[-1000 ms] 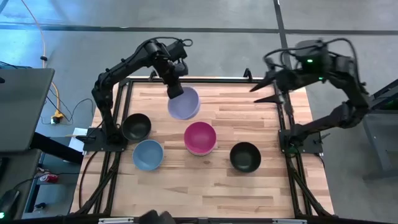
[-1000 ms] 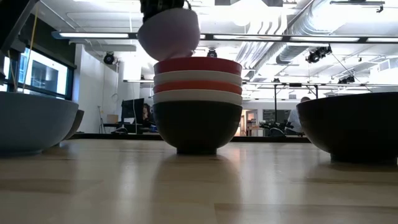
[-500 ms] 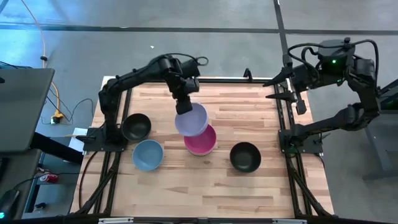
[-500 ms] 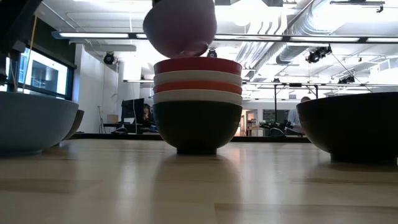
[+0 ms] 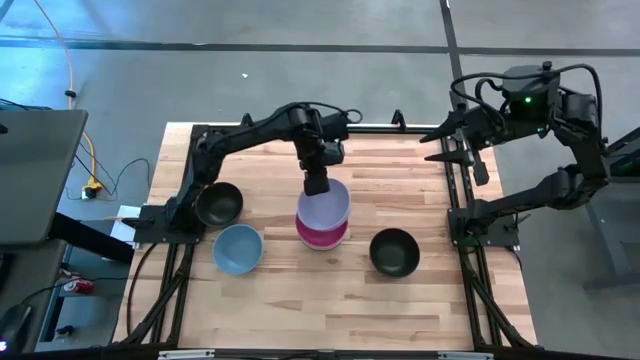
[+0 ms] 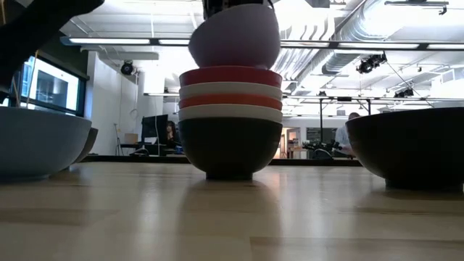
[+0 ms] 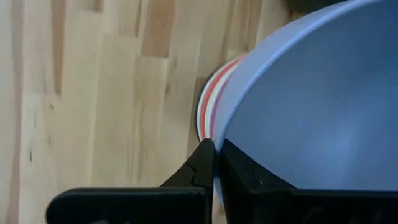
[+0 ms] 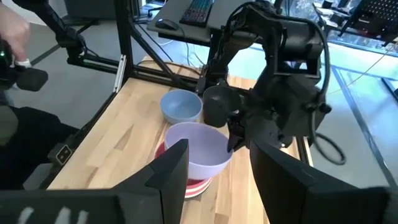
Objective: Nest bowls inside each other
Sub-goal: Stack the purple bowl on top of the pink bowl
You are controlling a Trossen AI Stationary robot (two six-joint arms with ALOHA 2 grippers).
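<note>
the left pincer [image 5: 317,187] reaches over the middle of the tabletop [image 5: 400,300] and pinches the rim of the lavender bowl [image 5: 325,209], one finger inside the bowl and one outside, as the left wrist view shows with the rim caught between the two dark tips. the lavender bowl hangs from the pincer's tip, on its near side in the high view, and sits right above the stack [image 6: 230,123]; in the low view its rounded bottom dips into the top of the stack, tilted a little rather than level, and whether it rests fully seated cannot be told. the stack stands near the tabletop's centre, a black bowl at the bottom with white and red rims layered above it and a magenta rim showing under the lavender bowl from above. a blue bowl [image 5: 238,248] lies toward the left front, just beside a black bowl [image 5: 219,203] at the left edge, the two near each other but apart. another black bowl [image 5: 394,251] lies right of the stack, apart from it. the right pincer [image 5: 447,147] is held off the tabletop's far right corner, well apart from every bowl, its fingers partly open.
</note>
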